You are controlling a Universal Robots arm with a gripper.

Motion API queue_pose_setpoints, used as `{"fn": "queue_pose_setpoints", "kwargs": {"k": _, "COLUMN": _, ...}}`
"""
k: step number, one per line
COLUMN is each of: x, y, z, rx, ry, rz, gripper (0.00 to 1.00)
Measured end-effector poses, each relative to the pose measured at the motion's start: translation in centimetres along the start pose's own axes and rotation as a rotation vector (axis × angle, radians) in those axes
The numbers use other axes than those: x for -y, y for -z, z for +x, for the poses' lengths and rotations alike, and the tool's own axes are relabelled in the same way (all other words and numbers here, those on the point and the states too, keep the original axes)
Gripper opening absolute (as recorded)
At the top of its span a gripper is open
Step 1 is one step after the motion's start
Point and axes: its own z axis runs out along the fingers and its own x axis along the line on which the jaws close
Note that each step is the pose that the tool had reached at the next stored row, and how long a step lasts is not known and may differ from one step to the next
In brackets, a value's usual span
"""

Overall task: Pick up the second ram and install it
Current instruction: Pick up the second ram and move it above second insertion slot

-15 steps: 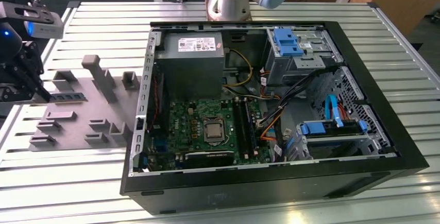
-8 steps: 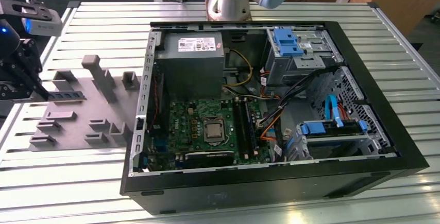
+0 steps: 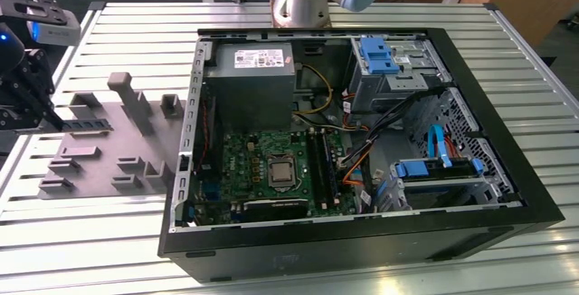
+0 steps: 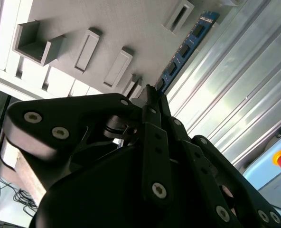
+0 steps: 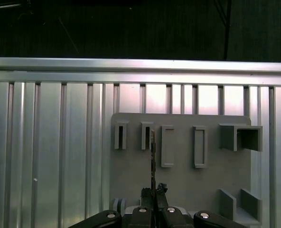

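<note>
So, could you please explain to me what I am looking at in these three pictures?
Gladly. The machine is a single robot arm ending in a two-fingered hand. The exterior view comes from a camera off the arm: it shows a ribbed metal table carrying an open computer case and, toward the exterior view's left, a grey fixture plate with slots. Both wrist views come from cameras riding on the arm, looking along the hand. The hand appears shut on one end of the second ram, a thin blue-green circuit stick, by the fixture plate.
</note>
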Motion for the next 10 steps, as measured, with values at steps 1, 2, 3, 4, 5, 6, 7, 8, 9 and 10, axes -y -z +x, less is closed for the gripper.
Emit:
{"fn": "queue_pose_setpoints", "kwargs": {"k": 1, "x": 0.00, "y": 0.03, "z": 0.00, "rx": 0.0000, "ry": 0.000, "rz": 0.0000, "gripper": 0.14}}
{"fn": "queue_pose_setpoints", "kwargs": {"k": 2, "x": 0.00, "y": 0.06, "z": 0.00, "rx": 0.0000, "ry": 0.000, "rz": 0.0000, "gripper": 0.14}}
{"fn": "queue_pose_setpoints", "kwargs": {"k": 3, "x": 0.00, "y": 0.09, "z": -0.01, "rx": -0.0001, "ry": 0.000, "rz": -0.0001, "gripper": 0.14}}
{"fn": "queue_pose_setpoints", "kwargs": {"k": 4, "x": 0.00, "y": 0.12, "z": -0.01, "rx": -0.0001, "ry": 0.000, "rz": -0.0001, "gripper": 0.14}}
{"fn": "queue_pose_setpoints", "kwargs": {"k": 5, "x": 0.00, "y": 0.15, "z": -0.01, "rx": 0.0000, "ry": 0.000, "rz": 0.0000, "gripper": 0.14}}
{"fn": "queue_pose_setpoints", "kwargs": {"k": 6, "x": 0.00, "y": 0.17, "z": -0.01, "rx": 0.0000, "ry": 0.000, "rz": 0.0000, "gripper": 0.14}}
{"fn": "queue_pose_setpoints", "kwargs": {"k": 7, "x": 0.00, "y": 0.19, "z": -0.02, "rx": 0.0000, "ry": 0.000, "rz": 0.0000, "gripper": 0.14}}
{"fn": "queue_pose_setpoints", "kwargs": {"k": 8, "x": 0.00, "y": 0.23, "z": -0.02, "rx": 0.0000, "ry": 0.000, "rz": -0.0001, "gripper": 0.14}}
{"fn": "queue_pose_setpoints", "kwargs": {"k": 9, "x": -0.01, "y": 0.25, "z": -0.02, "rx": 0.0000, "ry": 0.000, "rz": -0.0001, "gripper": 0.14}}
{"fn": "queue_pose_setpoints", "kwargs": {"k": 10, "x": -0.01, "y": 0.27, "z": -0.02, "rx": 0.0000, "ry": 0.000, "rz": -0.0001, "gripper": 0.14}}
